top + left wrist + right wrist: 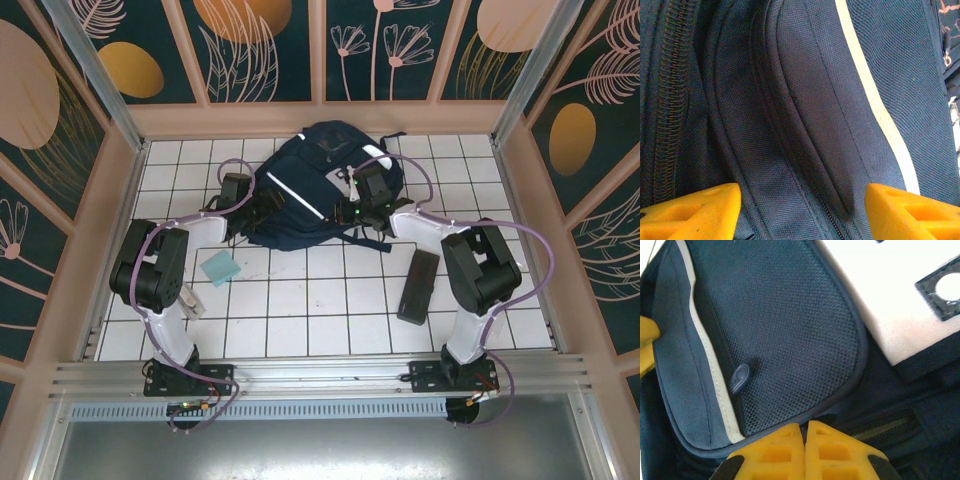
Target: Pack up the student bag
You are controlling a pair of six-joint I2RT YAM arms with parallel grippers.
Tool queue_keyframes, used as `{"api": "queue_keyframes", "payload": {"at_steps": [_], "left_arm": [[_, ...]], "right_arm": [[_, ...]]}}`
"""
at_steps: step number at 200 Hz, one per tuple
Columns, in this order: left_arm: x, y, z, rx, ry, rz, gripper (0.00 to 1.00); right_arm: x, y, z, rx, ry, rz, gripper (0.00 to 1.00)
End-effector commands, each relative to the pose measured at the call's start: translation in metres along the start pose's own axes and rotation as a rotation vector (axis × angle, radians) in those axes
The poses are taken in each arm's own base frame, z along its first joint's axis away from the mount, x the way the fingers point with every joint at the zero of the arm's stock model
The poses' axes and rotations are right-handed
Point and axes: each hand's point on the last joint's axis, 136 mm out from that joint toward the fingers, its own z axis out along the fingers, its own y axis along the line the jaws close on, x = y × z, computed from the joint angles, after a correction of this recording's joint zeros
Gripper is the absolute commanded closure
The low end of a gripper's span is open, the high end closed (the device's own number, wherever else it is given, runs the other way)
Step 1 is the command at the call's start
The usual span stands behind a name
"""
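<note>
Student bag: laid flat at the far middle of the table; no open compartment is seen.
Left gripper: jaws held wide over the bag's fabric, nothing gripped.
Right gripper: fingers pressed together at the mesh pocket edge; whether anything is pinched cannot be told.
Unpacked: teal pad and dark case lie on the table.
Progress: judged early.

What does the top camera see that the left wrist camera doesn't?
Top external: the whole student bag on the tiled table, with a teal pad and a dark case lying nearby. Left wrist: zipper teeth up close, and the open left gripper with yellow fingers. Both: navy fabric and the white stripe.
</note>
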Motion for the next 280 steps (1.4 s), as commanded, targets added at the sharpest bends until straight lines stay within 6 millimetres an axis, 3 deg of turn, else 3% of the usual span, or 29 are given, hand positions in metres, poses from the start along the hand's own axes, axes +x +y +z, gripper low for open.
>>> {"api": "queue_keyframes", "payload": {"at_steps": [1,36,66,114,138,153,170,187,215,260,271,274,280], "left_arm": [[0.018,0.013,0.013,-0.021,0.042,-0.042,0.33],[0.011,0.004,0.013,0.002,0.031,-0.044,0.33],[0.010,0.004,0.013,0.001,0.028,-0.046,0.33],[0.017,-0.003,0.009,0.038,0.039,-0.063,0.33],[0.010,-0.004,-0.001,-0.007,0.022,0.001,0.33],[-0.002,-0.007,-0.009,-0.049,-0.008,0.058,0.32],[-0.012,-0.014,-0.017,-0.062,-0.027,0.098,0.32],[-0.019,-0.024,-0.022,-0.061,-0.029,0.129,0.31],[-0.022,-0.032,-0.030,-0.066,-0.011,0.169,0.32],[0.007,-0.035,-0.041,-0.044,0.077,0.174,0.35],[0.011,-0.042,-0.052,-0.031,0.084,0.189,0.35],[0.013,-0.043,-0.053,-0.032,0.088,0.191,0.35],[0.018,-0.043,-0.055,-0.032,0.101,0.196,0.35]], "right_arm": [[-0.001,0.028,-0.003,-0.046,0.004,-0.055,1.00],[0.002,0.088,0.005,-0.180,-0.002,-0.079,1.00],[-0.007,0.121,0.008,-0.234,-0.026,-0.060,1.00],[-0.023,0.145,0.018,-0.238,-0.080,-0.027,1.00],[-0.021,0.137,0.025,-0.187,-0.055,-0.029,1.00],[-0.016,0.134,0.025,-0.169,-0.034,-0.034,0.87],[-0.017,0.139,0.016,-0.205,-0.034,-0.030,0.66],[-0.026,0.143,0.000,-0.231,-0.059,-0.024,0.55],[-0.042,0.121,-0.020,-0.180,-0.101,0.008,0.52],[-0.050,0.026,-0.029,0.014,-0.115,0.132,0.52],[-0.043,0.019,-0.025,0.011,-0.093,0.138,0.52],[-0.047,0.005,-0.025,0.025,-0.098,0.157,0.52],[-0.047,-0.003,-0.023,0.023,-0.094,0.162,0.52]]}}
